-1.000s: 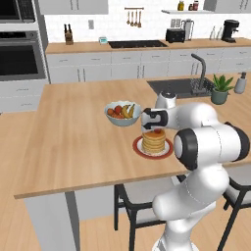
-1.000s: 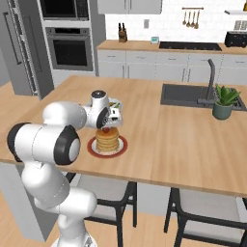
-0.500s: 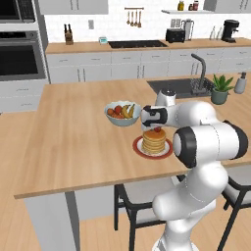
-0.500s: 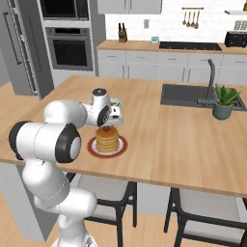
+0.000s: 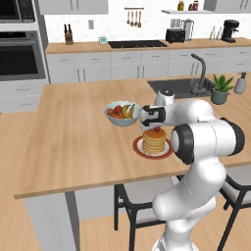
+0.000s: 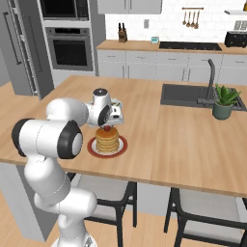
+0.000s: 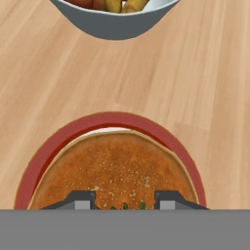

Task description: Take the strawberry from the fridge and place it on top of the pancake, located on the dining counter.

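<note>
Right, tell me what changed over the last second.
Almost nothing. The gripper stays just above the pancake, fingers still shut on the strawberry, perhaps a touch higher. The pancake's plate, the fruit bowl and the counter are where they were.

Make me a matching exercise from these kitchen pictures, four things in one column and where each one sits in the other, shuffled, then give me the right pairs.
Things:
1. strawberry
2. pancake
3. fruit bowl
4. potted plant

Places:
A. on the red-rimmed plate
B. beside the sink
C. between the fingertips of the gripper, just above the stack
D. on the dining counter behind the plate

Pairs: 1-C, 2-A, 3-D, 4-B
</note>
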Robot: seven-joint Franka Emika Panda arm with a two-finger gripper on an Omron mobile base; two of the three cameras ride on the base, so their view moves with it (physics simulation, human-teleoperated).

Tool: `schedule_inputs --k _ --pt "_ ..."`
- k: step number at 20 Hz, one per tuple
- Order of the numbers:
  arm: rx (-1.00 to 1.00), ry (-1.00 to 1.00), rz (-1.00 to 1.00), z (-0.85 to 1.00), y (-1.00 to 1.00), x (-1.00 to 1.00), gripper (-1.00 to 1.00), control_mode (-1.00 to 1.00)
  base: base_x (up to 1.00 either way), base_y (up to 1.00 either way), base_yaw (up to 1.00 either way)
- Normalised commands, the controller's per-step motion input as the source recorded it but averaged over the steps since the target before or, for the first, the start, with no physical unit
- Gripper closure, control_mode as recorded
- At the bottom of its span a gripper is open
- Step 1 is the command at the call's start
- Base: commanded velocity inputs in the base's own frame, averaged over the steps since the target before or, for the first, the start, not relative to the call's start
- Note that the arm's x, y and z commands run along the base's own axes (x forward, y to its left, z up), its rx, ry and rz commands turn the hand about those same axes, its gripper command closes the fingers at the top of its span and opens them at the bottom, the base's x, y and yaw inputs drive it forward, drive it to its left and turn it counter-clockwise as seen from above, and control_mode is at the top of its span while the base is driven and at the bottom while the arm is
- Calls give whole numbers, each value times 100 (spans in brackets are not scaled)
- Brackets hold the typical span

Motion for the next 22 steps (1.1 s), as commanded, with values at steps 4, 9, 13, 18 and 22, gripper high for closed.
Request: schedule_inputs --k 4,9,13,18,22 --pt "0 3 0 -15 1 0 100 -100 0 0 0" --pt "0 1 0 -6 0 0 -100 -100 0 0 0" --pt "0 0 0 0 0 0 -100 -100 0 0 0" --pt "0 0 0 7 0 0 -100 -100 0 0 0" --pt "-2 0 0 25 1 0 -100 -100 0 0 0"
